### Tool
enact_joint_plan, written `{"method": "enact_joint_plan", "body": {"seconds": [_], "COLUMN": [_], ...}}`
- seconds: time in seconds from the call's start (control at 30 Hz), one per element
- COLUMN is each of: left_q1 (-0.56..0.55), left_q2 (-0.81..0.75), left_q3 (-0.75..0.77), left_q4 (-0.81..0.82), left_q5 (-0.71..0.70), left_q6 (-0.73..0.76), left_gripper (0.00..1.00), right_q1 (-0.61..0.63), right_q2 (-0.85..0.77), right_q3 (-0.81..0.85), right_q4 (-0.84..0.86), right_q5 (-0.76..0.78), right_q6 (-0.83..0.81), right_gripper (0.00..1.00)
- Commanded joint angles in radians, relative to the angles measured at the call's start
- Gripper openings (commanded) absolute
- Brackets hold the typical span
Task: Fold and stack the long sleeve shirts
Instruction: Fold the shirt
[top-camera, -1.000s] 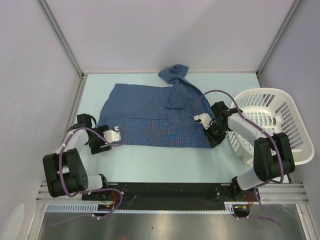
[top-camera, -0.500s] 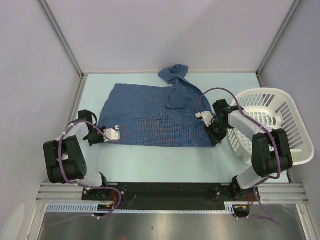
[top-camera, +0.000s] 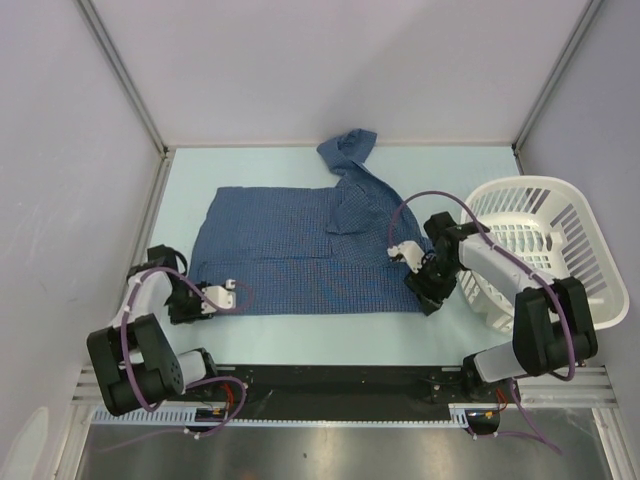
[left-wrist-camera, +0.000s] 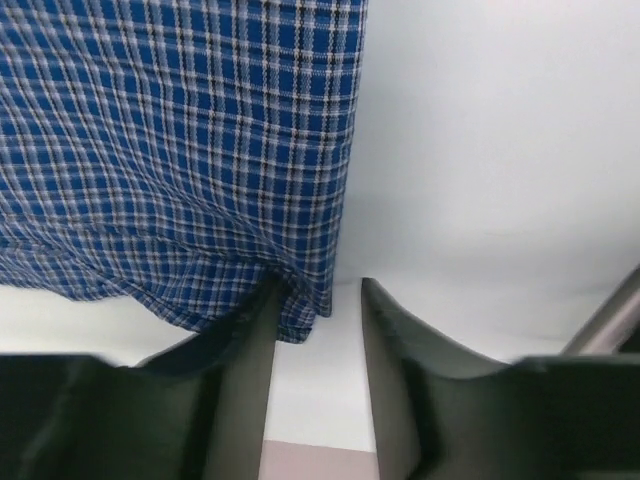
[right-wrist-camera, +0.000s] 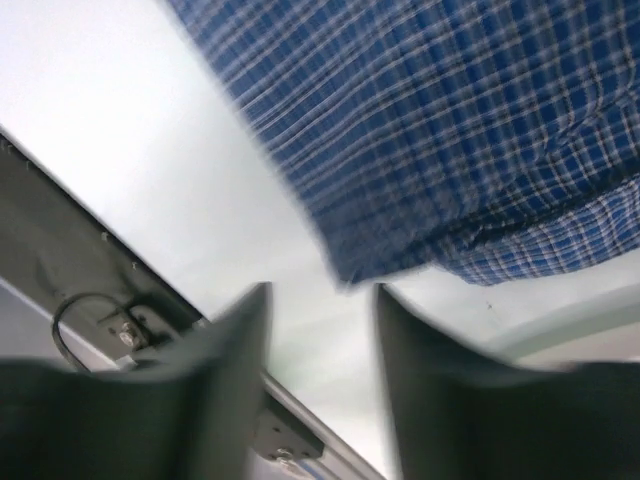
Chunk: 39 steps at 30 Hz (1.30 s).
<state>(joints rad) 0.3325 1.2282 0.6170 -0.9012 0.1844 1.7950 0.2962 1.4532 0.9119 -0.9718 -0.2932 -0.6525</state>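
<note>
The blue checked long sleeve shirt (top-camera: 300, 250) lies spread flat on the pale table (top-camera: 330, 335), collar and a bunched sleeve at the far side, hem towards the arms. The left gripper (top-camera: 195, 300) sits at its near left hem corner. In the left wrist view the jaws stand apart, and the corner rests against the inner face of one finger (left-wrist-camera: 245, 385) without being pinched. The right gripper (top-camera: 428, 298) is at the near right corner, its jaws parted too, and that corner hangs just beyond the fingertips, so both have let go.

The cloth looks light, limp and thin. It should drape and wrinkle rather than hold a line, and it should slide easily over the smooth top. The hem corners, shoulders or cuffs offer firm doubled fabric, which is best pinched through all layers.

Compared with a second ago, the near hem lies closer to the arm bases and straighter, and the body is smoother. Both grippers have come nearer with it, then released. The white slatted laundry basket (top-camera: 540, 185) to the right is unchanged.
</note>
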Motion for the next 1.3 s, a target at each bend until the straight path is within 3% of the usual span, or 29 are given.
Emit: {"method": "enact_joint_plan", "body": {"seconds": [0.0,0.03,0.13,0.27,0.4,0.57,0.7,0.9,0.97,1.03,1.1,1.27], "left_q1": [0.020,0.020,0.020,0.019,0.016,-0.021,-0.035,-0.052,-0.059,-0.061,-0.061,-0.061], "left_q2": [-0.032,-0.032,-0.038,-0.062,-0.078,-0.069,-0.042,-0.056,-0.084,-0.101,-0.110,-0.114], "left_q3": [0.079,0.149,0.293,0.423,0.521,0.592,0.633,0.590,0.570,0.543,0.532,0.532], "left_q4": [-0.097,-0.135,-0.177,-0.088,0.062,0.111,0.137,0.176,0.188,0.211,0.220,0.220], "left_q5": [0.082,0.148,0.271,0.418,0.535,0.593,0.529,0.396,0.376,0.347,0.326,0.317], "left_q6": [-0.034,-0.057,-0.141,-0.320,-0.607,-0.866,-0.956,-0.976,-0.964,-0.959,-0.958,-0.991], "left_gripper": [0.52,0.60,0.81,0.99,0.99,0.99,1.00,0.99,0.99,0.99,0.99,0.99], "right_q1": [0.003,-0.003,-0.015,-0.048,-0.077,-0.077,-0.080,-0.072,-0.065,-0.057,-0.048,0.003], "right_q2": [-0.054,-0.051,-0.002,0.122,0.289,0.597,0.757,0.845,0.874,0.891,0.889,0.785], "right_q3": [0.089,0.166,0.296,0.558,0.746,0.999,1.206,1.211,1.203,1.194,1.182,1.096], "right_q4": [-0.091,-0.090,-0.077,0.053,0.232,0.249,0.231,0.344,0.354,0.361,0.366,0.371], "right_q5": [-0.064,-0.081,-0.156,-0.243,-0.328,-0.388,-0.454,-0.486,-0.515,-0.559,-0.586,-0.679], "right_q6": [-0.052,-0.050,-0.018,0.124,0.373,0.574,0.695,0.870,0.886,0.895,0.887,0.800], "right_gripper": [0.66,0.80,0.84,0.84,0.84,0.87,0.92,0.95,0.93,0.84,0.70,0.49]}}
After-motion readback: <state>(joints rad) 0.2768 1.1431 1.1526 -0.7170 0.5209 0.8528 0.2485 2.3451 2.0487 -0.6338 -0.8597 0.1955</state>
